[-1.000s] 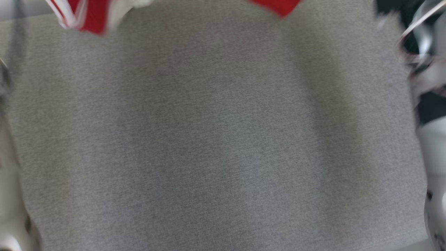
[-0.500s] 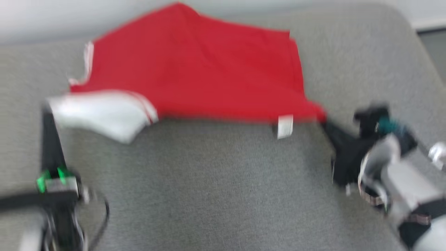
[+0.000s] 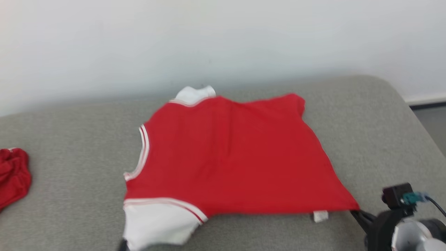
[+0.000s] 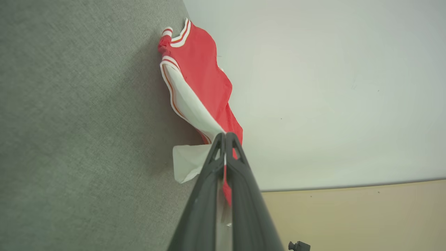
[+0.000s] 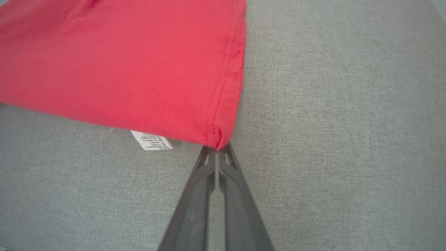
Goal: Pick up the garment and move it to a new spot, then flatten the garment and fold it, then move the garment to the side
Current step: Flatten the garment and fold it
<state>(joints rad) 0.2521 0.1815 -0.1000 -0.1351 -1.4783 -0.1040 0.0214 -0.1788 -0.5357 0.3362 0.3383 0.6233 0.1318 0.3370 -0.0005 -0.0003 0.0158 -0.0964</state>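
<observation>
well, the left gripper (image 4: 225, 137) is clamped on the white sleeve (image 3: 156, 223) of the red garment (image 3: 226, 157), the right gripper (image 5: 216, 150) on its hem corner (image 5: 217, 134).

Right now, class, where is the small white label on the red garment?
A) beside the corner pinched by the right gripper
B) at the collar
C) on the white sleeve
A: the label hangs from the edge of the garment, just beside the corner pinched in the right gripper.

The right pincer (image 5: 216, 150) has dark-grey fingers (image 5: 193, 209) with triangular cut-outs; its black wrist block (image 3: 395, 194) carries, seemingly, a teal plug (image 3: 411, 198).
</observation>
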